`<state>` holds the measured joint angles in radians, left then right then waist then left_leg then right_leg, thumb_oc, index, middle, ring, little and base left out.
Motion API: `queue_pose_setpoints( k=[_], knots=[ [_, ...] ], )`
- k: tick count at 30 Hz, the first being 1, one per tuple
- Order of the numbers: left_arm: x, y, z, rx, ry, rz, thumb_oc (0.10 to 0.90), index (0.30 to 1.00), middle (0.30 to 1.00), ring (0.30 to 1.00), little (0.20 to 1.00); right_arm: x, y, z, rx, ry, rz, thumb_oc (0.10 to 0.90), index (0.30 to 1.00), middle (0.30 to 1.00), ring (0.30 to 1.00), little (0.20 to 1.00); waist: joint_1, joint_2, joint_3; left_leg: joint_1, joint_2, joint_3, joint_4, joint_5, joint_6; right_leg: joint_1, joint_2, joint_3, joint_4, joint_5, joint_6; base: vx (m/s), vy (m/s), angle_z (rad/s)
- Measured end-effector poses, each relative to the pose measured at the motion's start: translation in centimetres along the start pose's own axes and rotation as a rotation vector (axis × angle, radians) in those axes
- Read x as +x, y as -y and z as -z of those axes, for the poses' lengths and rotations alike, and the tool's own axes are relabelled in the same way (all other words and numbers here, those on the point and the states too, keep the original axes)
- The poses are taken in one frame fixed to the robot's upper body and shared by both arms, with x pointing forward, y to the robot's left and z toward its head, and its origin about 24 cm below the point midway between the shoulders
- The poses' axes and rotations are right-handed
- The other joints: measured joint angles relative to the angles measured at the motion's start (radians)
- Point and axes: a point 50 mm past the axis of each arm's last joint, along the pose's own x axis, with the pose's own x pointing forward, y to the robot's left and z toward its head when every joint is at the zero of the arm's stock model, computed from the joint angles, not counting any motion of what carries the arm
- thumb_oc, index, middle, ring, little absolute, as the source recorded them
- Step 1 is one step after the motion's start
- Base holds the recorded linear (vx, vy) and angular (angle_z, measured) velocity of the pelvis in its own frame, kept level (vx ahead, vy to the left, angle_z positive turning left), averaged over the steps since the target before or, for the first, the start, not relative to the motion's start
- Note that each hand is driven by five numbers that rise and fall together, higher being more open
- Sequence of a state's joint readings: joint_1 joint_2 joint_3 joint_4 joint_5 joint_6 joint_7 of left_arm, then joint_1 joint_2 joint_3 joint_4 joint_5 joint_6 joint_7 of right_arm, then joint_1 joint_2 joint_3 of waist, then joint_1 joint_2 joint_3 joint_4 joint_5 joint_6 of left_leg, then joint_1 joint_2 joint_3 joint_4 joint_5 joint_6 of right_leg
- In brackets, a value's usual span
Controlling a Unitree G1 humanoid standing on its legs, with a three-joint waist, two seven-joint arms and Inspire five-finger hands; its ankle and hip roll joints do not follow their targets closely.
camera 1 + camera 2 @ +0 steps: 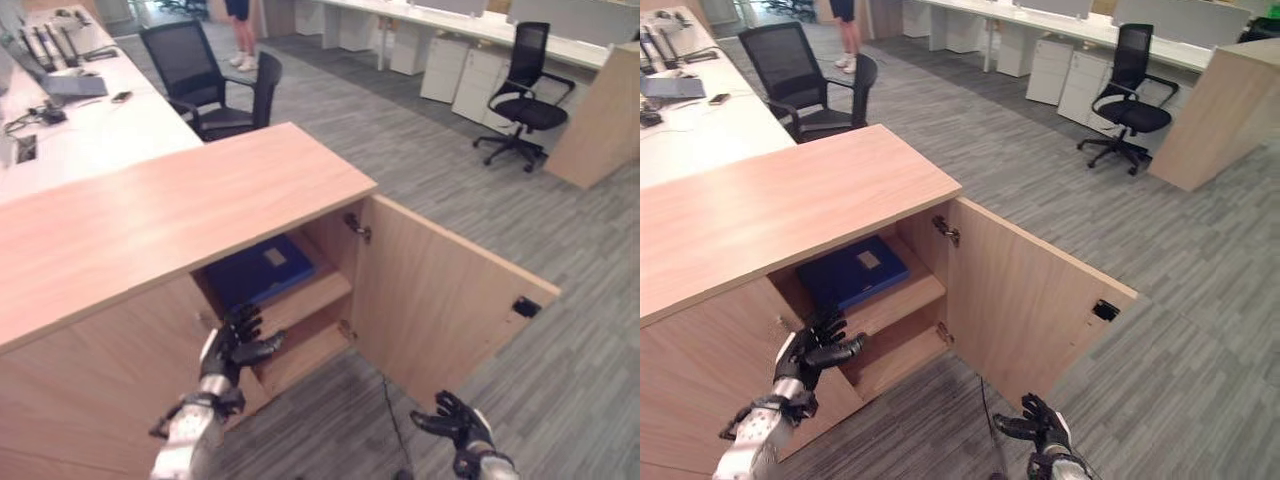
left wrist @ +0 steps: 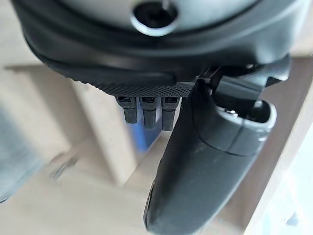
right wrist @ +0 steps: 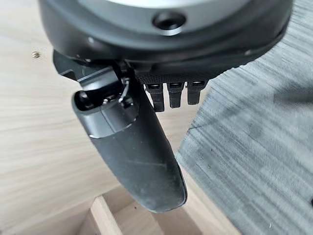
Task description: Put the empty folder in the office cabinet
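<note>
Folder [image 1: 258, 270] shelved — door [image 1: 440, 300] open

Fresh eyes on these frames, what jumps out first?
The wooden cabinet with its right door swung wide open, and the blue folder lying flat on the upper shelf inside. The left hand hangs just in front of that shelf with fingers relaxed and holding nothing; the right hand is low over the carpet, below the open door. Behind, black office chairs stand by white desks.
</note>
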<state>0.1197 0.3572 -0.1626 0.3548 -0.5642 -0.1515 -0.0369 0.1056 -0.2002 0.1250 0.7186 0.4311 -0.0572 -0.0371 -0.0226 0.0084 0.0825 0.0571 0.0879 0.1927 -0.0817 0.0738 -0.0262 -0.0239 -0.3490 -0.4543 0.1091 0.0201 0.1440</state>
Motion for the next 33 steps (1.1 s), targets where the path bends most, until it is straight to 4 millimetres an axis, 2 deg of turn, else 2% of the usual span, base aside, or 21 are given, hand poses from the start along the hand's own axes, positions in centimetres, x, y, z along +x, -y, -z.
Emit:
queue_pose_setpoints(
  k=[1, 2, 3, 4, 5, 6, 7, 8, 10, 13, 15, 16, 17, 18, 20, 21, 22, 23, 28, 30, 33],
  knots=[
    [-0.5, 0.7, 1.0, -0.006, -0.041, 0.044, 0.800, 0.900, 0.900, 0.900, 0.900, 0.0, -0.5, 0.3, 0.013, -0.005, -0.012, 0.800, 0.900, 0.900, 0.900, 0.900, -0.005, -0.008, 0.003, -0.002, 0.004, -0.002, -0.001, -0.006, -0.029, 0.005, -0.025, 0.105, -0.044, 0.014, 0.052, 0.10, -0.210, -0.25],
    [-0.5, 0.9, 1.3, 0.001, -0.054, 0.064, 0.800, 0.900, 0.900, 0.900, 0.900, -0.1, -0.6, 0.4, 0.016, -0.009, -0.014, 0.800, 0.900, 0.900, 0.900, 0.900, -0.007, -0.015, 0.008, -0.002, 0.005, -0.001, -0.004, -0.003, -0.037, 0.011, -0.020, 0.146, -0.067, 0.016, 0.059, 0.06, -0.150, -0.11],
    [-0.6, 1.1, 1.5, 0.010, -0.071, 0.098, 0.800, 0.900, 0.900, 0.900, 0.900, -0.1, -0.6, 0.6, 0.018, -0.019, -0.012, 0.800, 0.900, 0.900, 0.900, 0.900, -0.013, -0.023, 0.014, -0.001, 0.009, -0.004, -0.005, 0.003, -0.059, 0.027, -0.012, 0.173, -0.093, 0.047, 0.072, 0.09, -0.262, 0.12],
    [-1.0, 1.7, 2.7, -0.007, -0.115, 0.123, 0.800, 0.900, 0.900, 0.900, 0.900, -0.3, 0.5, 0.9, 0.003, -0.035, 0.016, 0.800, 0.900, 0.900, 0.900, 0.900, -0.029, 0.003, 0.018, 0.013, 0.038, -0.008, -0.005, 0.008, -0.085, 0.039, 0.025, 0.182, -0.098, 0.091, 0.087, 0.06, -0.231, -0.05],
    [-1.3, 2.3, 3.5, -0.024, -0.143, 0.142, 0.800, 0.900, 0.900, 0.900, 0.900, -0.4, 1.4, 0.9, -0.015, -0.042, 0.038, 0.800, 0.900, 0.900, 0.900, 0.900, -0.027, 0.025, 0.021, 0.019, 0.064, -0.009, -0.005, 0.001, -0.094, 0.039, 0.052, 0.181, -0.107, 0.090, 0.084, 0.06, -0.233, -0.22],
    [-1.7, 2.9, 4.1, -0.035, -0.166, 0.167, 0.800, 0.900, 0.900, 0.900, 0.900, -0.4, 2.5, 0.6, -0.031, -0.041, 0.062, 0.800, 0.900, 0.900, 0.900, 0.900, -0.030, 0.062, 0.020, 0.021, 0.089, -0.008, -0.004, 0.005, -0.094, 0.049, 0.084, 0.195, -0.125, 0.096, 0.074, 0.04, -0.145, -0.36],
    [-1.9, 3.3, 4.5, -0.040, -0.185, 0.192, 0.800, 0.900, 0.900, 0.900, 0.900, -0.6, 3.4, 0.4, -0.045, -0.038, 0.081, 0.800, 0.900, 0.900, 0.900, 0.900, -0.033, 0.086, 0.019, 0.021, 0.105, -0.009, -0.004, 0.007, -0.093, 0.057, 0.104, 0.194, -0.146, 0.104, 0.064, 0.06, -0.185, -0.35],
    [-2.0, 4.4, 4.9, -0.063, -0.194, 0.234, 0.800, 0.900, 0.900, 0.900, 0.900, -0.9, 5.5, -0.3, -0.089, -0.032, 0.127, 0.800, 0.900, 0.900, 0.900, 0.900, -0.040, 0.121, 0.018, 0.023, 0.129, -0.009, 0.000, 0.019, -0.093, 0.076, 0.140, 0.196, -0.198, 0.133, 0.052, 0.08, -0.252, -0.27],
    [-1.9, 5.3, 4.9, -0.093, -0.186, 0.245, 0.800, 0.900, 0.900, 0.900, 0.900, -1.1, 6.6, -0.7, -0.116, -0.030, 0.152, 0.800, 0.900, 0.900, 0.900, 0.900, -0.057, 0.134, 0.018, 0.025, 0.146, -0.027, 0.001, 0.029, -0.105, 0.080, 0.160, 0.197, -0.203, 0.129, 0.044, 0.05, -0.204, -0.13],
    [-1.4, 5.7, 4.5, -0.107, -0.166, 0.257, 0.800, 0.900, 0.900, 0.900, 0.900, -1.3, 8.0, -1.5, -0.131, -0.013, 0.196, 0.800, 0.900, 0.900, 0.900, 0.900, -0.064, 0.133, 0.018, 0.029, 0.170, -0.034, 0.002, 0.038, -0.117, 0.081, 0.183, 0.199, -0.204, 0.122, 0.033, 0.01, -0.156, -0.06],
    [-0.9, 5.5, 4.0, -0.099, -0.152, 0.249, 0.800, 0.900, 0.900, 0.900, 0.900, -1.2, 7.9, -1.5, -0.125, -0.011, 0.198, 0.800, 0.900, 0.900, 0.900, 0.900, -0.061, 0.129, 0.019, 0.011, 0.177, -0.044, 0.027, 0.039, -0.118, 0.069, 0.189, 0.197, -0.205, 0.118, 0.026, -0.04, -0.179, -0.01],
    [-0.7, 5.3, 3.8, -0.091, -0.145, 0.241, 0.800, 0.900, 0.900, 0.900, 0.900, -1.0, 7.4, -1.5, -0.117, -0.007, 0.185, 0.800, 0.900, 0.900, 0.900, 0.900, -0.055, 0.115, 0.023, -0.006, 0.173, -0.056, 0.048, 0.042, -0.118, 0.064, 0.184, 0.204, -0.204, 0.119, 0.022, 0.00, -0.152, -0.03],
    [-0.6, 5.1, 3.6, -0.093, -0.140, 0.233, 0.800, 0.900, 0.900, 0.900, 0.900, -0.8, 7.1, -1.7, -0.115, -0.005, 0.179, 0.800, 0.900, 0.900, 0.900, 0.900, -0.055, 0.113, 0.027, -0.021, 0.172, -0.083, 0.068, 0.041, -0.117, 0.059, 0.187, 0.202, -0.204, 0.120, 0.023, 0.04, -0.136, 0.04],
    [-0.4, 5.1, 3.5, -0.092, -0.137, 0.228, 0.800, 0.900, 0.900, 0.900, 0.900, -0.6, 7.0, -1.8, -0.108, -0.004, 0.181, 0.800, 0.900, 0.900, 0.900, 0.900, -0.053, 0.103, 0.032, -0.039, 0.165, -0.144, 0.091, 0.042, -0.119, 0.059, 0.182, 0.212, -0.205, 0.122, 0.019, 0.06, -0.068, 0.09],
    [-0.5, 5.0, 3.8, -0.091, -0.150, 0.223, 0.800, 0.900, 0.900, 0.900, 0.900, -0.4, 7.1, -2.0, -0.105, -0.001, 0.198, 0.800, 0.900, 0.900, 0.900, 0.900, -0.041, 0.088, 0.042, -0.042, 0.152, -0.159, 0.109, 0.038, -0.117, 0.069, 0.172, 0.219, -0.205, 0.128, 0.013, 0.05, -0.045, 0.00],
    [-0.7, 5.1, 4.3, -0.089, -0.169, 0.224, 0.800, 0.900, 0.900, 0.900, 0.900, -0.2, 7.7, -2.4, -0.084, 0.002, 0.228, 0.800, 0.900, 0.900, 0.900, 0.900, -0.033, 0.088, 0.042, -0.035, 0.123, -0.196, 0.107, 0.008, -0.117, 0.067, 0.153, 0.229, -0.205, 0.134, 0.015, 0.01, -0.006, -0.12],
    [-0.8, 5.2, 4.5, -0.090, -0.175, 0.229, 0.800, 0.900, 0.900, 0.900, 0.900, -0.2, 8.2, -2.9, -0.084, 0.015, 0.243, 0.800, 0.900, 0.900, 0.900, 0.900, -0.028, 0.104, 0.039, -0.038, 0.109, -0.216, 0.098, -0.027, -0.109, 0.066, 0.151, 0.228, -0.205, 0.139, 0.020, 0.05, -0.002, -0.05],
    [-0.8, 5.2, 4.6, -0.089, -0.181, 0.231, 0.800, 0.900, 0.900, 0.900, 0.900, -0.3, 8.8, -3.4, -0.057, 0.034, 0.275, 0.800, 0.900, 0.900, 0.900, 0.900, -0.029, 0.116, 0.041, -0.037, 0.096, -0.213, 0.076, -0.064, -0.123, 0.063, 0.138, 0.228, -0.205, 0.147, 0.034, 0.05, 0.005, 0.03],
    [-1.7, 2.6, 4.7, -0.036, -0.207, 0.174, 0.800, 0.900, 0.900, 0.900, 0.900, 0.1, 8.3, -3.9, -0.019, 0.050, 0.272, 0.800, 0.900, 0.900, 0.900, 0.900, -0.022, 0.073, 0.031, 0.009, 0.068, -0.194, 0.000, -0.035, -0.096, 0.070, 0.114, 0.251, -0.205, 0.147, 0.040, 0.06, 0.010, 0.02],
    [-2.1, 1.8, 4.9, -0.026, -0.226, 0.155, 0.800, 0.900, 0.900, 0.900, 0.900, 0.6, 8.1, -5.5, 0.000, 0.092, 0.275, 0.800, 0.900, 0.900, 0.900, 0.900, -0.024, 0.060, 0.030, 0.016, 0.071, -0.196, -0.004, -0.021, -0.090, 0.074, 0.118, 0.250, -0.205, 0.144, 0.043, 0.00, 0.000, 0.00],
    [-2.4, 1.8, 5.2, -0.029, -0.242, 0.156, 0.800, 0.900, 0.900, 0.900, 0.900, 1.3, 7.9, -8.7, -0.015, 0.170, 0.271, 0.800, 0.900, 0.900, 0.900, 0.900, -0.022, 0.058, 0.030, 0.036, 0.071, -0.196, -0.004, -0.013, -0.103, 0.092, 0.118, 0.249, -0.205, 0.148, 0.045, 0.00, 0.000, 0.00]
  ],
)
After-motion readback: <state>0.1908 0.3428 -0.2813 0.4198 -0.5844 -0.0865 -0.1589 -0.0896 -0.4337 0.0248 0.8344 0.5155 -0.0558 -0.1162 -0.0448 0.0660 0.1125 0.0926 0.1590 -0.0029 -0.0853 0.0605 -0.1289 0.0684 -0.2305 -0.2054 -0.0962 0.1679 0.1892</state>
